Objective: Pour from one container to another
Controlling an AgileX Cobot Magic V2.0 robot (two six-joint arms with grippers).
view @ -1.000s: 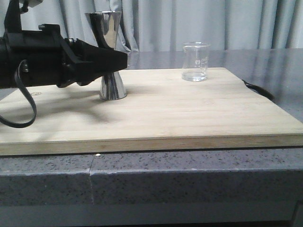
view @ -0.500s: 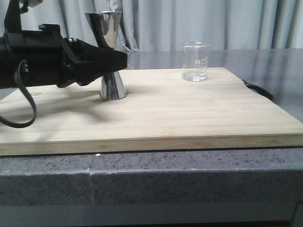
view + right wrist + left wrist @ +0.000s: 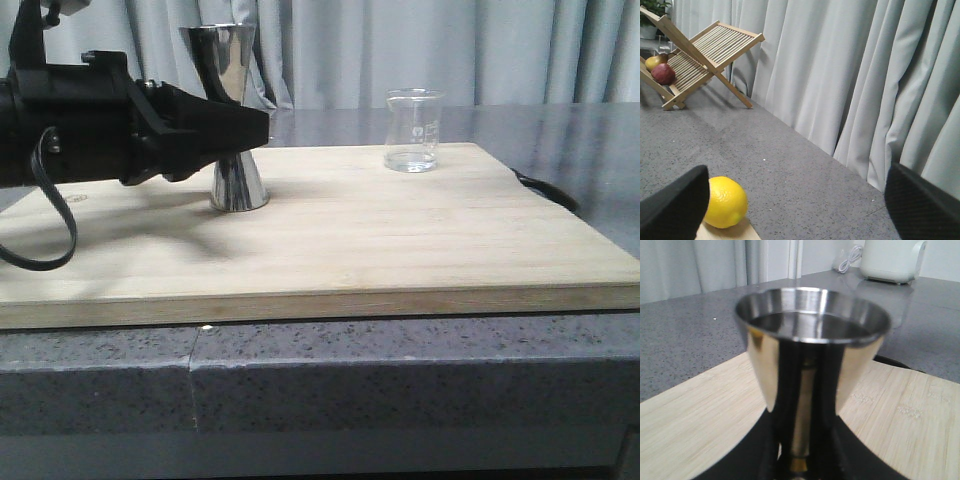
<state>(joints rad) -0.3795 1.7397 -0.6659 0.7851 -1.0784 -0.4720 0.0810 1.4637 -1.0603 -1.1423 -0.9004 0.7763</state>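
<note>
Nothing on the board has shifted over the last second; the left gripper has stayed still at the waist of the jigger, and the beaker stands where it did. That jigger stands upright on the cutting board, toward its far left, its long axis vertical. The left arm reaches in from the left at the narrow waist, its fingers one on each side of the waist in the left wrist view (whether they actually press the metal I cannot tell).

Well apart to the right on the same board, near the far edge, the beaker stands upright with nothing touching it. Its axis is vertical too, so a grip would come in level from the side. By its side, the right arm looks the likelier one for it; the right gripper has its jaws spread wide and empty, looking toward the curtain with a lemon nearby.
</note>
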